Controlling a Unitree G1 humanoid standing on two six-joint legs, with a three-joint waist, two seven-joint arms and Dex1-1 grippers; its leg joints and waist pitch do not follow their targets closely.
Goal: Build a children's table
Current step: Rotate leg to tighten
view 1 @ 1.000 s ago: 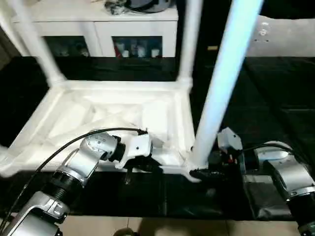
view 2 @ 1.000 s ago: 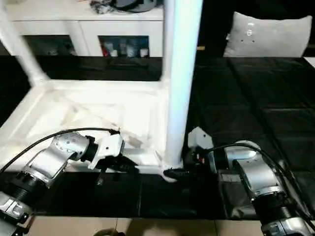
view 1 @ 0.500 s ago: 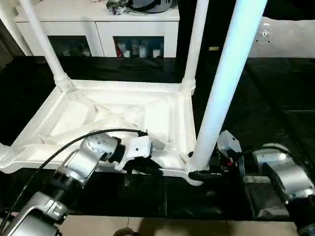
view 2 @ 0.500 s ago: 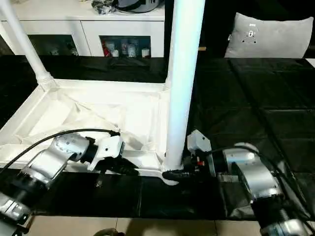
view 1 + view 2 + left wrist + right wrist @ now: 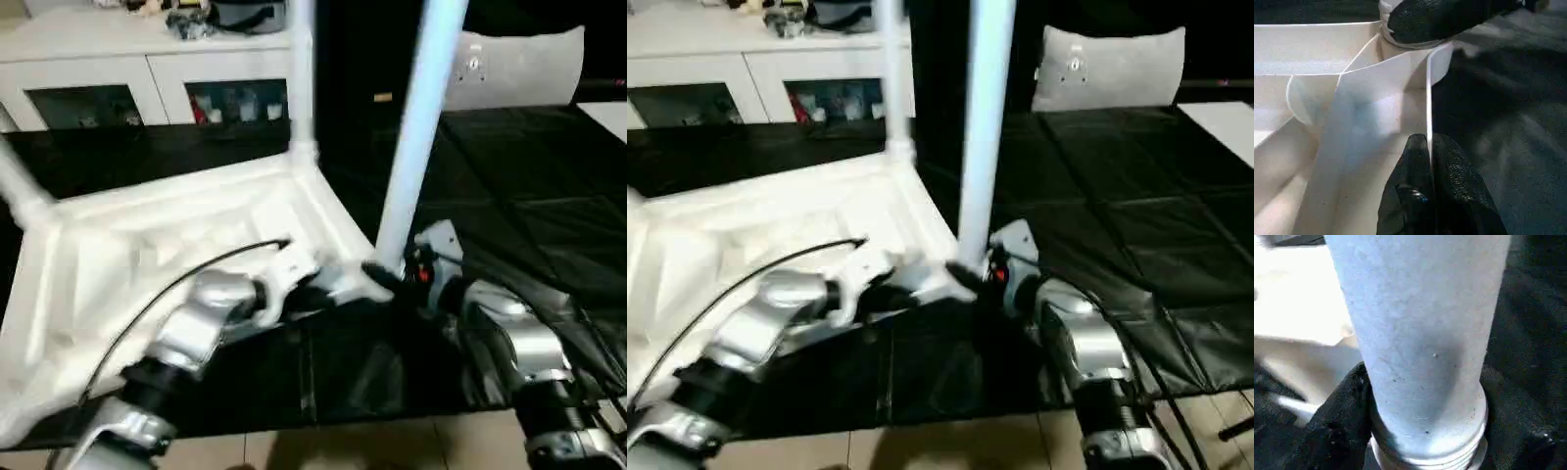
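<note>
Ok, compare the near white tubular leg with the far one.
The near white tubular leg is gripped at its base by the right end effector; the far white tubular leg stands untouched. The near one looks thicker, the far thinner. Both rise from white plastic tabletop corners.

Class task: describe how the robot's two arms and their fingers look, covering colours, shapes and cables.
Both forearms are rounded, silver metal segments with black ribbed joints. The left arm has a white wrist block and a thin black cable looping over it. The right arm has a white block with a red spot. The fingers are black and textured.

upright legs (image 5: pixel 419 147) crowd tabletop (image 5: pixel 118 264) corners
</note>
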